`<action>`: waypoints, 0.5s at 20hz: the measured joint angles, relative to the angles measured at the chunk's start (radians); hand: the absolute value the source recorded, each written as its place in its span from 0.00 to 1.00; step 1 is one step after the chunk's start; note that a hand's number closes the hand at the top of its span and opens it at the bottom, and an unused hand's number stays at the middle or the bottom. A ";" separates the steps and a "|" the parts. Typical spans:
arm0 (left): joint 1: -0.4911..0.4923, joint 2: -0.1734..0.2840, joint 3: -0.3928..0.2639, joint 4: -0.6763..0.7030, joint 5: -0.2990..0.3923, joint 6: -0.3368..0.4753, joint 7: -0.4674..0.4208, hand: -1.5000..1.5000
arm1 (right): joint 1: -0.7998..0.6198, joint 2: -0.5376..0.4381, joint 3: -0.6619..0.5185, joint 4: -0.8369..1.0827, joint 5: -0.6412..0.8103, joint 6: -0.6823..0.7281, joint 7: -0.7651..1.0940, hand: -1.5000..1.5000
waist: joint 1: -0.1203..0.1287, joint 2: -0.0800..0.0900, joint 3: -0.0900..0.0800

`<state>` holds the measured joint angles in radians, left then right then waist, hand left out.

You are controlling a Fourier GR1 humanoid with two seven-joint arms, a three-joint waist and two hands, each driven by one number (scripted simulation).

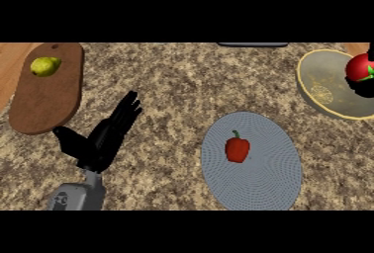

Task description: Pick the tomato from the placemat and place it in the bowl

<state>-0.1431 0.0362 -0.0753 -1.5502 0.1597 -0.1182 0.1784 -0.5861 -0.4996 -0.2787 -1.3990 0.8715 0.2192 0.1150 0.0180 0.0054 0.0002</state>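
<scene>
Red tomato (358, 66) at right edge, over bowl (325, 86), pinched by right robot hand (363, 89), mostly out of view. Left robot hand (102, 138) spread, resting on worktop (182, 84). Pepper (237, 149) on placemat (252, 188); lemon (45, 65) on board (47, 104).

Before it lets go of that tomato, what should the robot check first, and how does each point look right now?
1. Tomato is off the placemat: ok.
2. Tomato is over the bowl: ok, it shows above the bowl's right side, near the rim.
3. Right hand has the tomato in its fingers: cannot tell, only a dark part of it shows at the view's edge.
4. Bowl's inside has room: ok, nothing else lies in it.
5. Left hand is out of the way: ok, it rests open far left of the bowl.
6. Red pepper left alone: ok, it lies on the placemat.
</scene>
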 measured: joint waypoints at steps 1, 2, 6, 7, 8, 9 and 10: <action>-0.004 0.003 0.002 -0.006 0.003 -0.002 0.008 0.50 | -0.020 -0.008 0.000 0.063 0.012 -0.029 -0.028 1.00 | 0.001 0.000 0.000; -0.007 0.002 0.004 -0.008 0.007 -0.003 0.011 0.50 | -0.043 -0.014 0.003 0.124 0.029 -0.064 -0.053 1.00 | 0.003 0.001 0.000; -0.007 -0.003 -0.005 0.000 0.002 -0.010 0.003 0.50 | -0.129 -0.034 0.016 0.367 0.102 -0.196 -0.129 1.00 | 0.013 0.005 0.000; -0.004 -0.006 -0.010 -0.002 0.000 -0.010 0.004 0.50 | -0.151 -0.045 0.013 0.431 0.114 -0.224 -0.153 1.00 | 0.017 0.006 0.001; -0.014 -0.004 -0.005 0.009 0.003 -0.014 0.002 0.50 | -0.162 -0.053 0.016 0.486 0.133 -0.250 -0.169 1.00 | 0.018 0.007 0.001; -0.018 -0.006 -0.011 0.004 0.000 -0.014 0.007 0.50 | -0.183 -0.067 0.019 0.541 0.152 -0.257 -0.171 1.00 | 0.024 0.009 0.001; -0.021 -0.009 -0.015 0.003 -0.001 -0.012 0.011 0.50 | -0.199 -0.067 0.026 0.590 0.171 -0.259 -0.158 1.00 | 0.027 0.010 0.001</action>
<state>-0.1642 0.0272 -0.0902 -1.5475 0.1585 -0.1304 0.1891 -0.7853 -0.5668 -0.2526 -0.8091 1.0423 -0.0403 -0.0434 0.0446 0.0156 0.0011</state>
